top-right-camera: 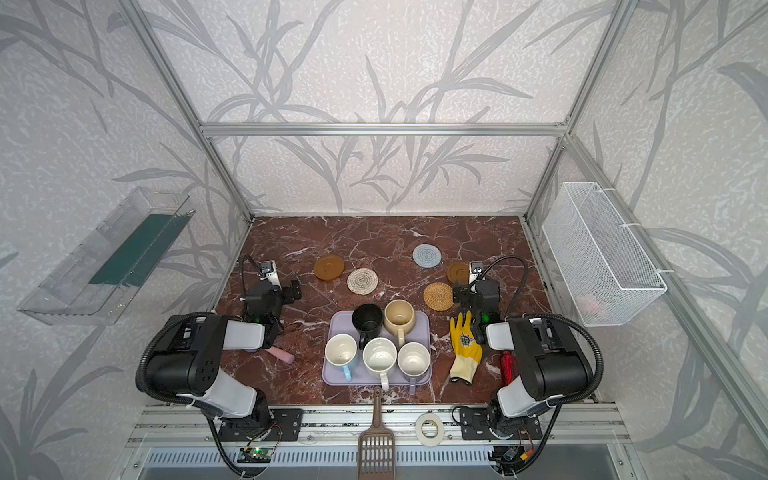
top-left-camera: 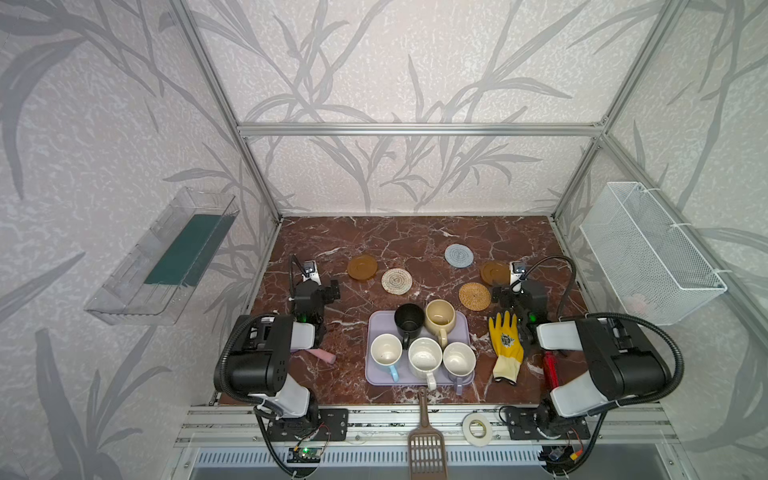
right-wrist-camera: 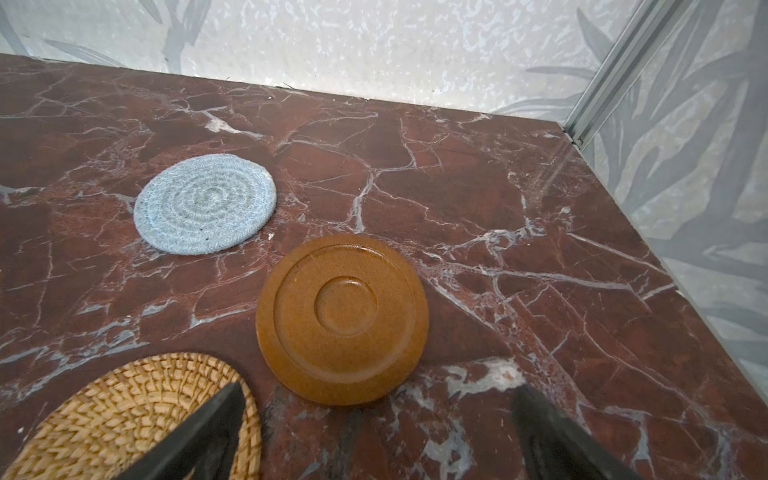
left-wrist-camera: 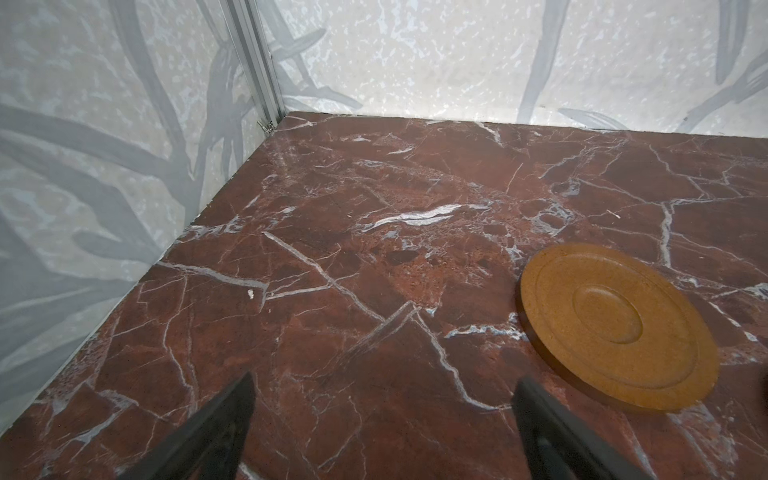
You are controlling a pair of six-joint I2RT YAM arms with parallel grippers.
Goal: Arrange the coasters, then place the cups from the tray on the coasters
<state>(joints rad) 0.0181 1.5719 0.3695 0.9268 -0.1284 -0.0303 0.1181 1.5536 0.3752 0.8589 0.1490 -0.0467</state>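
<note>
Right pincer (right-wrist-camera: 379, 388), spread and empty, has an amber coaster (right-wrist-camera: 341, 319) flat on the surface (right-wrist-camera: 498, 187) just ahead at 12 o'clock; left pincer (left-wrist-camera: 384, 378), also spread, has the second amber coaster (left-wrist-camera: 615, 328) off at 2 o'clock.

Both top views hang high above my near edge, tilted down toward the back wall; they take in the whole table (top-left-camera: 332, 245), both arms and the side walls; the pair is nearly identical, the scene slid a little sideways between them. Left wrist camera sits low and close over the marble, looking out past the left gripper (left-wrist-camera: 384, 378) toward the far left corner; it shares the left amber coaster (left-wrist-camera: 615, 328) with the overhead pair. Right wrist camera is likewise low, looking past the right gripper (right-wrist-camera: 380, 385) to the far right corner; it shares the grey-blue coaster (right-wrist-camera: 205, 203), right amber coaster (right-wrist-camera: 343, 320) and rattan coaster (right-wrist-camera: 124, 407) with the overhead pair.
</note>
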